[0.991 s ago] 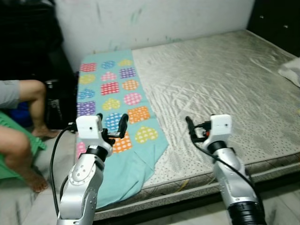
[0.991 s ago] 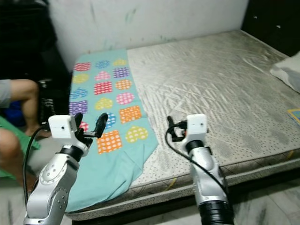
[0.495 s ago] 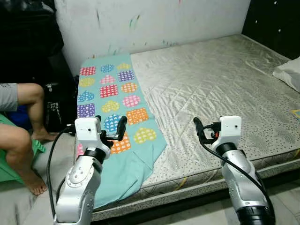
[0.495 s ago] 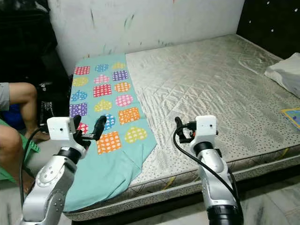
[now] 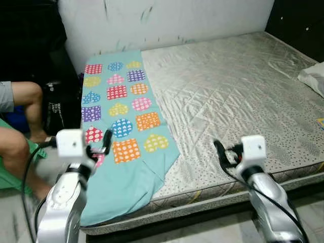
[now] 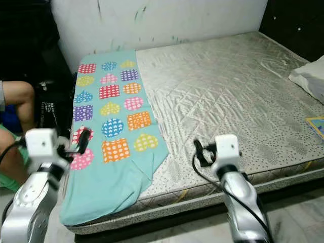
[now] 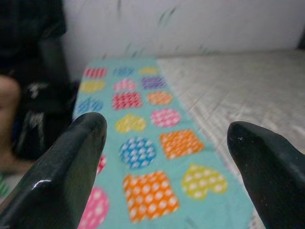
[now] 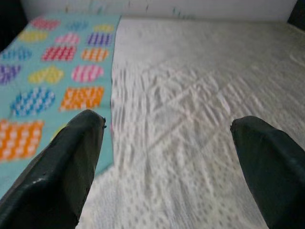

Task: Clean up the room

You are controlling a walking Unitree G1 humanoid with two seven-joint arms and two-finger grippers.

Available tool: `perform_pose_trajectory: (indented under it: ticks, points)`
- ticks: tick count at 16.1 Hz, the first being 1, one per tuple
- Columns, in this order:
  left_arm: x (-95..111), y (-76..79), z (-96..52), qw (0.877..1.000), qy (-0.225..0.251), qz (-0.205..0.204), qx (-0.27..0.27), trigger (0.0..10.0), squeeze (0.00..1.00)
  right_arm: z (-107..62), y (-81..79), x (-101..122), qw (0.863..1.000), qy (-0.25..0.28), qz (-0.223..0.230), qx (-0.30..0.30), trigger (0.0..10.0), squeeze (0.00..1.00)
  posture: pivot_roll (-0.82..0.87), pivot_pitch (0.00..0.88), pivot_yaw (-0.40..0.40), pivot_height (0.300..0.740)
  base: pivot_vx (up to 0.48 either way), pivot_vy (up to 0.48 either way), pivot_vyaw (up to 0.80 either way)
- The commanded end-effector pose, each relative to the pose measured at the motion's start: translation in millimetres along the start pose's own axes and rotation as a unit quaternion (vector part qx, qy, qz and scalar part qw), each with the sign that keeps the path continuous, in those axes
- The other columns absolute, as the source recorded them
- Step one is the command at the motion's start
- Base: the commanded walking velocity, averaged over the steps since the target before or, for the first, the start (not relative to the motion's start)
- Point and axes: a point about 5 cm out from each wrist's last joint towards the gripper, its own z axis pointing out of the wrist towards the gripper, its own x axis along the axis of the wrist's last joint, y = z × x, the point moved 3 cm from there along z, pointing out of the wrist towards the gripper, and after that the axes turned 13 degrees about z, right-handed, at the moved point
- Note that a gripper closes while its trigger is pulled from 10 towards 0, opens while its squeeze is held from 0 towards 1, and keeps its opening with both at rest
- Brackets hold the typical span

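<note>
Since the earlier frames both arms have sunk lower in our head views and the left one has swung outward toward the bed's left edge; the whole scene has also shifted, so our camera moved too. The blanket and mattress lie just as they did.

Our left gripper [image 7: 164, 143] hangs with its fingers [image 7: 66, 162] spread wide and nothing between them. Our right gripper [image 8: 167, 157] is likewise spread wide and holds nothing.

The teal blanket [image 5: 126, 126] lies directly ahead of the left gripper, and ahead and to the left of the right one. It runs as a long strip along the left side of the bed, from the wall end down to the near edge, where its plain lower part drapes over the side in a pointed fold. Its top is printed with rows of dotted hearts, circles and squares in red, orange, pink, yellow, blue and purple.

The bare quilted mattress [image 5: 238, 86] stretches ahead of the right gripper, greyish and creased. A white pillow [image 6: 310, 81] sits at its far right edge, well apart from both grippers. A scuffed white wall [image 5: 167, 20] backs the bed. Beside the left arm a person's bare legs [image 5: 23, 121] show, next to a dark bag [image 5: 58, 109] against the bed.
</note>
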Motion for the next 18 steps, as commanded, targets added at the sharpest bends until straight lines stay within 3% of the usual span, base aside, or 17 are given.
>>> perform_pose_trajectory:
  ticks: [1,4,9,14,18]
  points:
    - [-1.0,-5.2,-3.4,1.0,-0.007,0.004,0.012,10.0,0.0,-4.6,-1.0,1.2,1.0,-0.005,-0.005,0.005,10.0,0.0,-0.17,0.096,0.055,0.74,0.0,0.0,0.0]
    - [-1.0,0.5,-10.3,1.0,-0.011,0.01,0.007,10.0,0.0,-21.9,7.2,-7.1,0.999,-0.03,-0.017,0.0,10.0,0.0,-0.17,0.167,0.031,0.74,0.0,0.0,0.0]
    - [-3.0,9.8,-14.7,0.999,-0.023,0.015,-0.027,10.0,0.0,-29.1,6.5,-3.5,0.999,-0.046,-0.027,-0.009,10.0,0.0,-0.2,0.269,0.024,0.74,0.0,0.0,0.0]
    - [-0.9,21.8,-8.0,0.999,-0.023,-0.003,-0.035,10.0,0.0,-27.0,5.5,0.4,0.999,-0.034,-0.018,-0.013,10.0,0.0,-0.19,0.224,0.056,0.74,0.0,0.0,0.0]
    - [-0.3,18.3,-5.4,1.0,-0.019,-0.009,-0.018,10.0,0.0,-22.4,1.4,1.6,0.999,-0.028,-0.024,0.005,10.0,0.0,-0.17,0.186,0.044,0.74,0.0,0.0,0.0]
